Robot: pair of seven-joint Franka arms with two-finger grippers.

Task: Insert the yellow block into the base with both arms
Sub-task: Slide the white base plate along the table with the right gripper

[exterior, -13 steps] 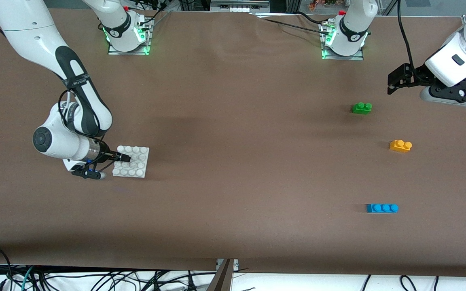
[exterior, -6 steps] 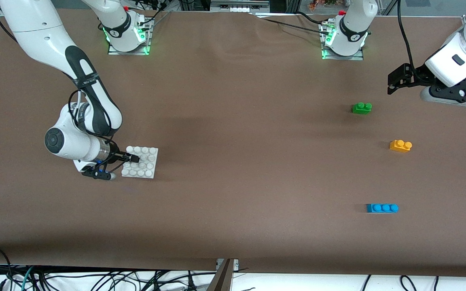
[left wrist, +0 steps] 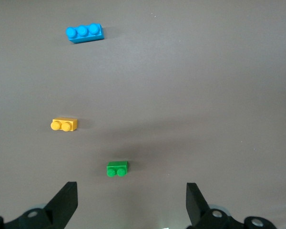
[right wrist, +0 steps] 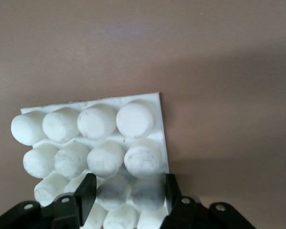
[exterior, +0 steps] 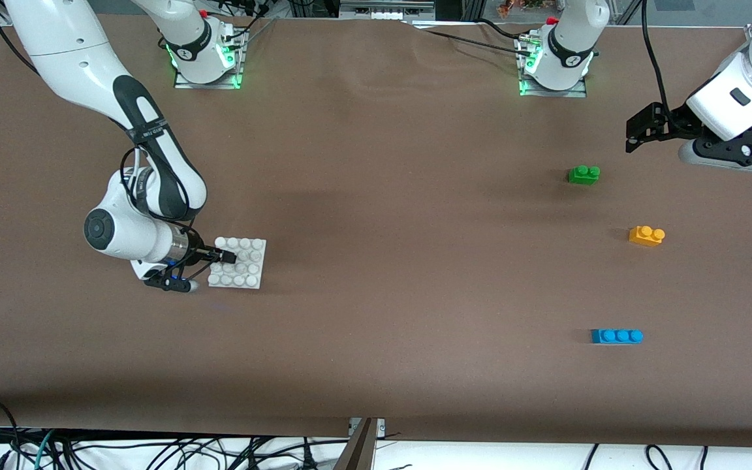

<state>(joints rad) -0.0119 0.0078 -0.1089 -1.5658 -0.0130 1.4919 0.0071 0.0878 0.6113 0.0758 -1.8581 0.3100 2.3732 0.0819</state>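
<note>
Front view: right end effector (exterior: 224,256), lower left of frame, clenched on the base (exterior: 245,264), likely to steady it. Left end effector (exterior: 637,134), upper right, released, waits over bare tabletop (exterior: 415,261). Block (exterior: 646,235) lies at right, untouched.

Left wrist view: block (left wrist: 64,124) mid-left, free.

Right wrist view: fingers (right wrist: 88,191) straddle base (right wrist: 133,119) studs.

Matt brown table covering (exterior: 376,261); smooth, scuffed white plastic base (right wrist: 148,138).

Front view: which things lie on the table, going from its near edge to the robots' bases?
blue brick → white base → yellow block → green brick
</note>
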